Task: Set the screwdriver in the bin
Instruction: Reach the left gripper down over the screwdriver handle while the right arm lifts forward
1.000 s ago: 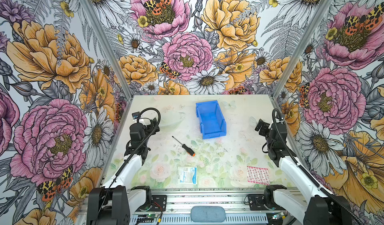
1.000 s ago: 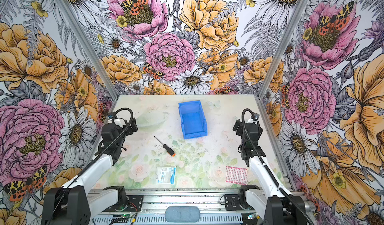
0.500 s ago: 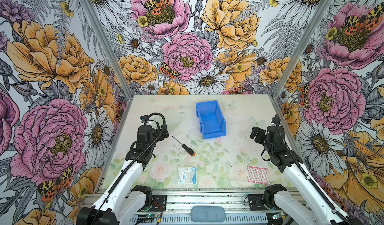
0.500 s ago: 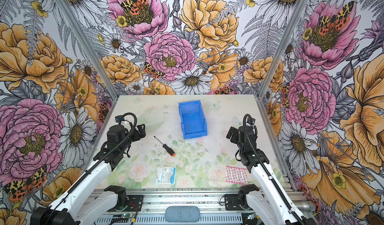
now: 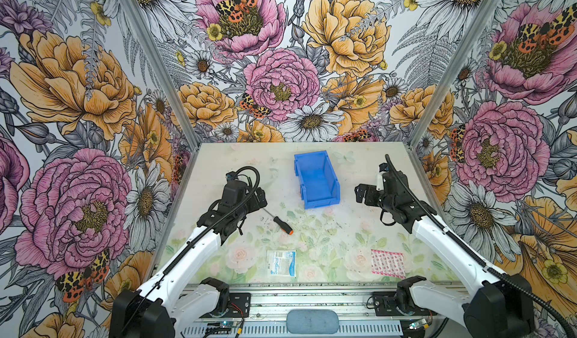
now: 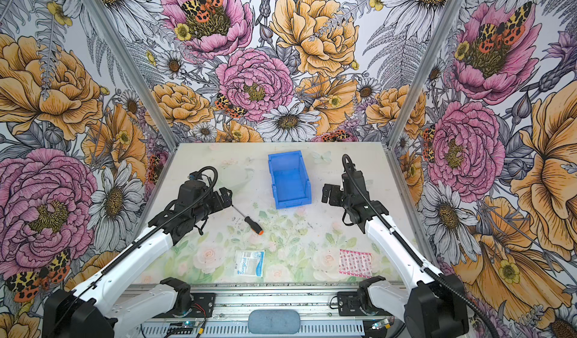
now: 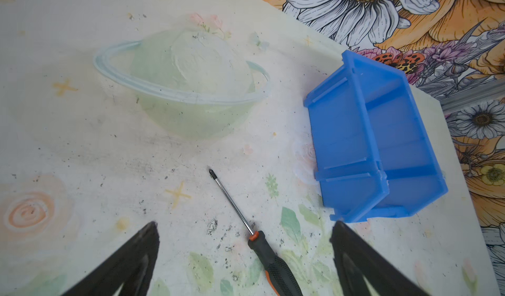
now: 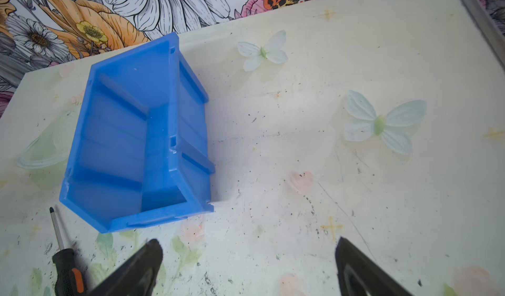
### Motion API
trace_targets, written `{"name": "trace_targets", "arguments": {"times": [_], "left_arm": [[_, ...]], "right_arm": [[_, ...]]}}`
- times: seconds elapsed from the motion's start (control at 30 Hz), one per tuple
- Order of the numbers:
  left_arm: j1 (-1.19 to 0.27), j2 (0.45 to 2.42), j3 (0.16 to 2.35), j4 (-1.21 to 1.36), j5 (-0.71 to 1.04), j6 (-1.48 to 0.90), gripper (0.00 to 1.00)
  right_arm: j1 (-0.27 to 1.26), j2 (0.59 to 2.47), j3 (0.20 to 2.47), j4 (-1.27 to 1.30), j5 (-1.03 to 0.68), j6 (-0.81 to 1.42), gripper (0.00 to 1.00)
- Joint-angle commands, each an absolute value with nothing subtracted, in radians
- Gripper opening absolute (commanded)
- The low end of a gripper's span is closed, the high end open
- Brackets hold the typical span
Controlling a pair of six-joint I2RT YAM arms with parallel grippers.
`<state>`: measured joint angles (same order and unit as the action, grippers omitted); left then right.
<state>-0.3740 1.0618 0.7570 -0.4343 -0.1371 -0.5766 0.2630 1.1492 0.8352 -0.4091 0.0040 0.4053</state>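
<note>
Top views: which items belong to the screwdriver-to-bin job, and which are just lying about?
Job:
- screwdriver, still outside the bin
- blue bin, empty

Lying about:
- white-and-blue Surgical sachet
- pink patterned packet

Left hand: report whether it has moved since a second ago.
Yes. The left hand has advanced right, toward the screwdriver, which has not shifted.
</note>
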Motion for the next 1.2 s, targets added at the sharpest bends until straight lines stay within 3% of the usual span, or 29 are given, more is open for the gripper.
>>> {"name": "trace_targets", "arguments": {"times": [0.0,0.33,0.87,1.17], "left_arm": [[-0.429,1.115,0.789,-0.5,-0.198,-0.716,0.99],[-0.583,1.328,0.848,-0.509,-0.282,-0.941,0.99],[-0.728,1.6,0.967,-0.549,-0.333,-1.059,0.93],[-0.77,1.679,0.978,-0.605,-0.358,-1.114,0.78]], "right_arm": [[0.277,1.174,0.867,-0.416,-0.069,0.352,0.99],[0.312,1.185,0.869,-0.427,-0.107,0.345,1.0],[0.34,1.179,0.873,-0.438,-0.15,0.251,1.0],[0.342,1.161,0.853,-0.438,-0.134,0.244,0.99]]}}
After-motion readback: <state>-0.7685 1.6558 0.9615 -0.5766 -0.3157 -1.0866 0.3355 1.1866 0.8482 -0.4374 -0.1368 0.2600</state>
